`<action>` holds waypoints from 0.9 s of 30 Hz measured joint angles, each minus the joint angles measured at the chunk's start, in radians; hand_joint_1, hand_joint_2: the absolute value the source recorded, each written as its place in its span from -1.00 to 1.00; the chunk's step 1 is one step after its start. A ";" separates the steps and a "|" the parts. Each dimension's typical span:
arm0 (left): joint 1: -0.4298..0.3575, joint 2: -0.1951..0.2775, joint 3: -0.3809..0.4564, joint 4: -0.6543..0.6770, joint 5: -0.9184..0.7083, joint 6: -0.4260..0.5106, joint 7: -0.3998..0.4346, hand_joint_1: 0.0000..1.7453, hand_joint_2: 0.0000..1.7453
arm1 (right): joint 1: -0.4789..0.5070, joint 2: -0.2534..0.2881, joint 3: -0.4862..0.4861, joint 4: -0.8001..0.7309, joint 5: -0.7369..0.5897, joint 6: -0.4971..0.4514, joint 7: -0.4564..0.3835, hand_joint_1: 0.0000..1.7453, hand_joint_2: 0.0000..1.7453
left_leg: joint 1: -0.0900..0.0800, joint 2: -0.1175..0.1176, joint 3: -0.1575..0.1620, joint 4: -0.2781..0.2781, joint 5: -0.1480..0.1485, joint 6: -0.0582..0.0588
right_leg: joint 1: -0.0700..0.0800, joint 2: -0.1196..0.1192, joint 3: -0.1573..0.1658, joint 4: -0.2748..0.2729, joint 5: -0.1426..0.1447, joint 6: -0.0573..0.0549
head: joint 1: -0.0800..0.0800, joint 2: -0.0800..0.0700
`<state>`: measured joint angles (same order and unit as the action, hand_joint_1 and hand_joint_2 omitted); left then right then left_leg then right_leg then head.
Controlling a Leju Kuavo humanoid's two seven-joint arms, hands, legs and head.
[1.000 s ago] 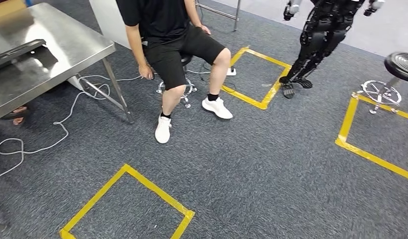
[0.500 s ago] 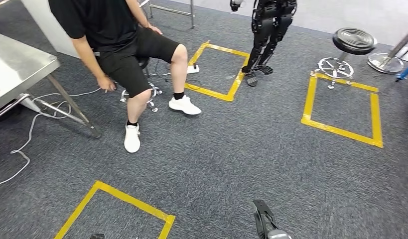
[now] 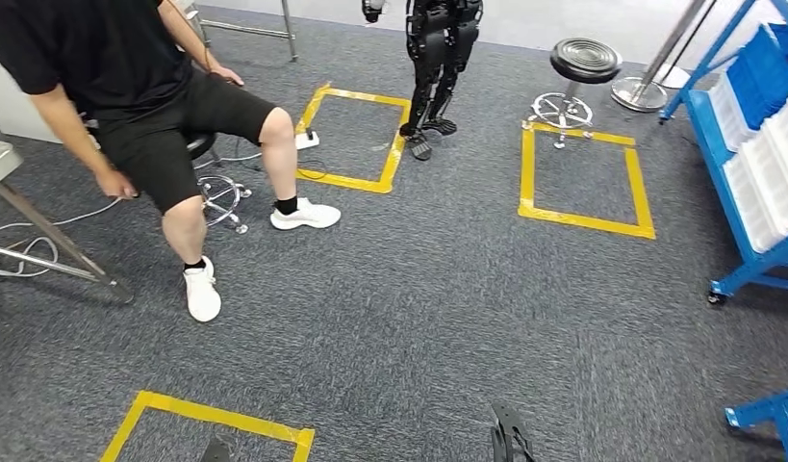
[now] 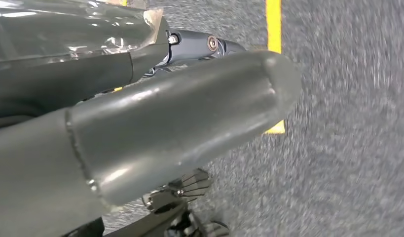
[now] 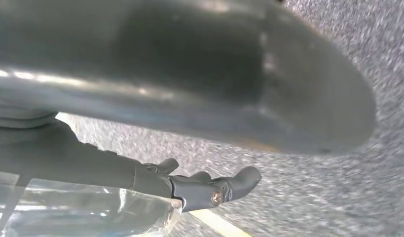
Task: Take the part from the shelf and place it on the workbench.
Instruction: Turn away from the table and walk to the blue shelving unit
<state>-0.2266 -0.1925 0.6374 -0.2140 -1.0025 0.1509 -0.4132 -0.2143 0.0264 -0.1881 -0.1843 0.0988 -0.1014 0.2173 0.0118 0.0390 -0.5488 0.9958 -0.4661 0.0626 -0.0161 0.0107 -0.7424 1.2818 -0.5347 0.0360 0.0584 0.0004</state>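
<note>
Since the earlier frames the whole head view had swung to the right, so the shift belonged to the camera and not to the things: the steel table had slid almost out at the left, leaving only a corner and its legs point(image 3: 43, 252), and a blue shelf point(image 3: 746, 183) with white and blue bins had come in at the right edge. A person point(image 3: 130, 106) in black shirt and shorts sat on a stool at the left, white shoes on the grey carpet point(image 3: 447, 318). Yellow tape squares point(image 3: 580, 178) marked the floor, and another black humanoid robot point(image 3: 438, 58) stood on the edge of one of them, near a black round stool point(image 3: 584, 60). The right hand point(image 5: 209, 190) hung over the carpet, dark fingers stretched out straight with nothing in them, the thick grey thumb point(image 5: 214, 74) held apart above them. The left hand point(image 4: 190, 49) also hung over the carpet by a yellow tape line; its thumb covered most of the fingers, so I could not tell whether it was spread or closed. The part could not be picked out among the bins on the shelf from this far off.
</note>
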 joint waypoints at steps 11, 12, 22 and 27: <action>-0.007 -0.002 -0.052 -0.001 -0.025 -0.036 0.067 -1.00 -1.00 | 0.083 0.012 -0.087 -0.008 -0.042 -0.027 -0.071 -1.00 -1.00 | 0.012 0.007 -0.007 0.093 -0.101 -0.060 | -0.018 -0.026 0.141 -0.278 0.111 -0.028 | -0.007 0.000; -0.005 0.000 -0.049 -0.001 -0.011 -0.039 0.063 -1.00 -1.00 | 0.086 0.013 -0.091 -0.011 -0.030 -0.028 -0.075 -1.00 -1.00 | 0.012 -0.018 -0.037 0.158 -0.139 -0.059 | -0.013 -0.015 0.140 -0.278 0.112 -0.035 | -0.008 0.000; 0.045 0.081 0.107 -0.001 0.211 -0.017 -0.058 -1.00 -1.00 | -0.012 0.027 -0.038 -0.042 0.196 -0.042 0.033 -1.00 -1.00 | 0.003 -0.094 0.007 0.032 -0.037 -0.029 | 0.010 0.122 0.126 -0.275 0.131 -0.026 | -0.007 0.000; 0.071 0.087 0.171 -0.002 0.266 0.009 -0.095 -1.00 -1.00 | -0.054 0.030 -0.011 -0.047 0.226 -0.040 0.047 -1.00 -1.00 | -0.002 -0.043 0.011 0.004 -0.009 0.000 | 0.011 0.029 0.050 -0.146 0.062 -0.019 | -0.001 0.000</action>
<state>-0.1557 -0.1053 0.8086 -0.2155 -0.7370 0.1598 -0.5081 -0.2685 0.0565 -0.1988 -0.2311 0.3247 -0.1411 0.2646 0.0098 -0.0036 -0.5374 0.9996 -0.4752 0.0622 -0.0054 0.0398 -0.6919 1.1354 -0.4728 0.0173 0.0573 0.0004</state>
